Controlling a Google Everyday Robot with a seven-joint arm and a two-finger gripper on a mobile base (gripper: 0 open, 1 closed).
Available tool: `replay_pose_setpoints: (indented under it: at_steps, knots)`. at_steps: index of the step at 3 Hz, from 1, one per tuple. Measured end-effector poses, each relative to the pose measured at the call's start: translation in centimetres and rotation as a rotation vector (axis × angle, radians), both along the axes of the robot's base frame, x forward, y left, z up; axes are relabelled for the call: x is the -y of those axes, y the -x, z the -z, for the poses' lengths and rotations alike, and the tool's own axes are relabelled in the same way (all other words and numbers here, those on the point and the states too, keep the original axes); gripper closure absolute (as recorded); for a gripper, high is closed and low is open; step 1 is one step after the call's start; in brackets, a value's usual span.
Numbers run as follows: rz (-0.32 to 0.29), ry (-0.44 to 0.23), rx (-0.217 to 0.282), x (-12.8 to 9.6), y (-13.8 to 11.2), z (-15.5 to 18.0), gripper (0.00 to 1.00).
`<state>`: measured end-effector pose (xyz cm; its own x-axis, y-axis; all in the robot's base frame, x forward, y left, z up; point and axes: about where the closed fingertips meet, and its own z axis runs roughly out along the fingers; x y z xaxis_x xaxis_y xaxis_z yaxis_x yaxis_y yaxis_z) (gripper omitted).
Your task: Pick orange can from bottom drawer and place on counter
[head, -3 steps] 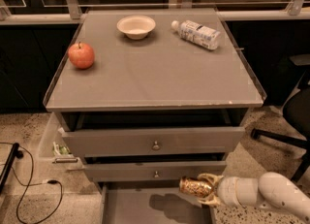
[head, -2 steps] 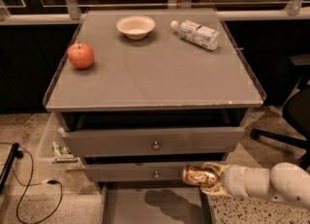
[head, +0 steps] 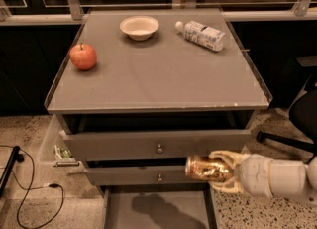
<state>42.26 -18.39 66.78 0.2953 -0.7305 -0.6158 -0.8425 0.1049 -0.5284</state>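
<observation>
My gripper (head: 218, 169) reaches in from the lower right and is shut on the orange can (head: 207, 168), a shiny golden can held on its side. The can hangs in front of the middle drawer's front, above the open bottom drawer (head: 158, 210), a flat grey tray whose floor shows only the can's shadow. The counter (head: 158, 69) is the broad grey top above, well higher than the can.
On the counter stand a red apple (head: 83, 56) at the left, a white bowl (head: 139, 27) at the back and a white-labelled plastic bottle (head: 200, 34) lying at the back right. A black cable (head: 29, 193) lies on the floor at the left. A chair base (head: 285, 141) stands at the right.
My gripper has lifted the orange can from just above the bottom drawer up to the height of the middle drawer's front. The things on the counter have not moved.
</observation>
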Motion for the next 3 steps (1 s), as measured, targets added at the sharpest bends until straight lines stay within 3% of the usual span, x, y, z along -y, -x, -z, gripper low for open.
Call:
replay_pose_setpoints:
  at_steps: [1, 2, 3]
  knots:
    - [-0.105, -0.011, 0.061, -4.4, 6.8, -5.2, 1.00]
    - [-0.057, -0.015, 0.083, -2.7, 8.2, -6.0, 1.00]
    - [-0.060, -0.013, 0.098, -2.8, 6.3, -6.9, 1.00]
